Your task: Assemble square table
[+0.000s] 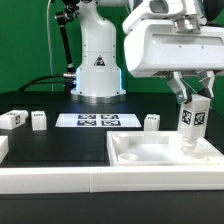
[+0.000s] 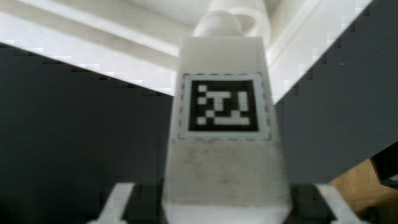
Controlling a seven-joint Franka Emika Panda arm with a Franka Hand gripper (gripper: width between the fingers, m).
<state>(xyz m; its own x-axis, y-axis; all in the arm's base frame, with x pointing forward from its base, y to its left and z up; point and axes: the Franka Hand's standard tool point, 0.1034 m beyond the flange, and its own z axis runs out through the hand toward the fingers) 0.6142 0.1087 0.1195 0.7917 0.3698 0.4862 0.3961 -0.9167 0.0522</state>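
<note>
While I hold one leg [image 1: 193, 118] upright at the near corner of the tabletop [image 1: 150, 150], on the exterior view's right, my fingers [image 1: 192, 100] are closed partway and clamped on the leg's upper part from both sides. The leg is a short white post with black-and-white square tags [image 2: 226, 105] on at least two flat faces. In the wrist view it narrows toward a small rounded end [image 2: 231, 22] that points away from me. Its lower end reaches down into the tray's corner; I cannot tell whether it is seated there or only touching.

The tabletop is a white square tray with a raised rim. It lies flat on the black counter [image 1: 60, 145], just behind the long white rail [image 1: 80, 185]. Three loose legs lie on the counter: two [image 1: 12, 120] [image 1: 38, 119] toward the exterior view's left, and one [image 1: 151, 121] just behind the tabletop. The marker board [image 1: 96, 121] lies between them.
</note>
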